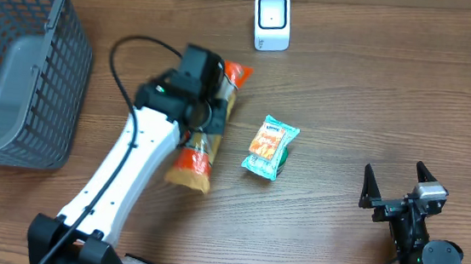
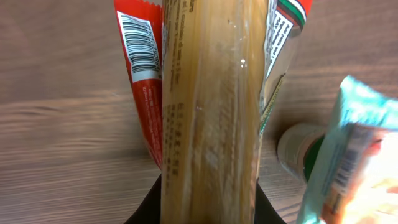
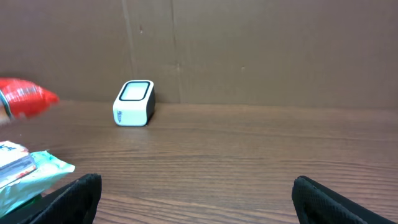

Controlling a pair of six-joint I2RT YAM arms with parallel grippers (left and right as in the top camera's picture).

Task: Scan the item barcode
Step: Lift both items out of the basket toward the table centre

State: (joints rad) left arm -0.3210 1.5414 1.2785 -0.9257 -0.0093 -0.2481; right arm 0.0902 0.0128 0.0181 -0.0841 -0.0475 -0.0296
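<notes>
A long spaghetti packet (image 1: 191,167) with red ends lies slantwise left of the table's middle. My left gripper (image 1: 206,112) is shut on the packet's middle. In the left wrist view the packet (image 2: 211,112) fills the gap between my black fingers (image 2: 148,210), and a barcode (image 2: 140,53) shows on its red upper left flap. The white barcode scanner (image 1: 272,21) stands at the back of the table, well apart from the packet; it also shows in the right wrist view (image 3: 134,102). My right gripper (image 1: 401,193) sits open at the front right, with nothing between its fingers (image 3: 78,199).
A teal snack packet (image 1: 270,146) lies between the spaghetti and the right arm, with a small green-and-white round thing (image 2: 301,152) partly under it. A grey mesh basket (image 1: 19,62) stands at the far left. A black cable (image 1: 125,71) loops behind the left arm.
</notes>
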